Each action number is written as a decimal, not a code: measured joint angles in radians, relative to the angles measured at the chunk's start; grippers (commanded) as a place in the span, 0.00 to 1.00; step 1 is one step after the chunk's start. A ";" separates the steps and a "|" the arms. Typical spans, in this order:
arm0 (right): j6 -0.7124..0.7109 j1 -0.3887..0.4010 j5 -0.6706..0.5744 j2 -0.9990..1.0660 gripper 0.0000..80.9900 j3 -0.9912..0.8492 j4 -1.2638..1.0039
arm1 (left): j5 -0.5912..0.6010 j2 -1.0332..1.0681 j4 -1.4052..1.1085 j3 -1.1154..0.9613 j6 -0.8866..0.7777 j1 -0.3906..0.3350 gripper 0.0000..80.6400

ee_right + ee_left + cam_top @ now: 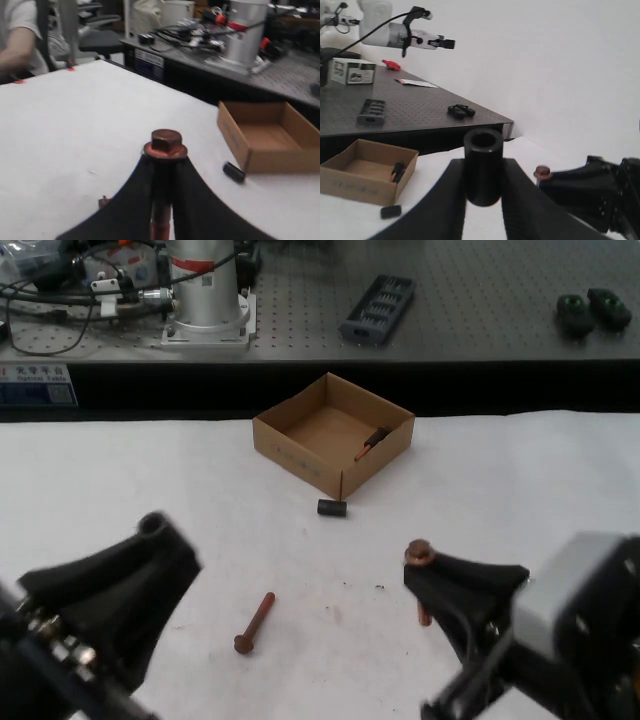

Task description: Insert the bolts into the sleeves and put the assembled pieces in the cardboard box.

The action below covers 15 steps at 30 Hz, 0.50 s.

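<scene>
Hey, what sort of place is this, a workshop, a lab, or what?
Probably a robotics or optics lab: a perforated optical table stands behind the white bench, a metal cylinder stands on it, and another robot arm shows farther off.

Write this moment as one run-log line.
left jaws: sleeve | right jaws: bolt | cardboard box: one assembled piece | outside: loose bolt, loose sleeve

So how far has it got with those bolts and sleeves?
Done: one assembled piece already lies in the cardboard box. In hand: the left gripper holds a sleeve upright and the right gripper holds a bolt, not yet joined. Left: boxing that pair, then the loose bolt and loose sleeve on the white table.
</scene>
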 measured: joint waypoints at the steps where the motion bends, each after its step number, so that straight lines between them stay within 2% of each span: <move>1: 0.000 0.000 -0.005 0.000 0.07 0.000 -0.007 | 0.000 0.000 0.000 0.000 0.000 0.000 0.01; 8: -0.077 0.000 -0.093 0.000 0.07 0.027 -0.070 | 0.256 0.263 -0.180 -0.111 0.071 0.000 0.01; 12: -0.087 -0.026 -0.113 0.028 0.07 0.027 -0.072 | 0.306 0.525 -0.432 -0.121 0.080 0.000 0.01; 15: -0.089 -0.062 -0.144 0.088 0.07 0.027 -0.077 | 0.308 0.634 -0.549 -0.121 0.060 0.010 0.01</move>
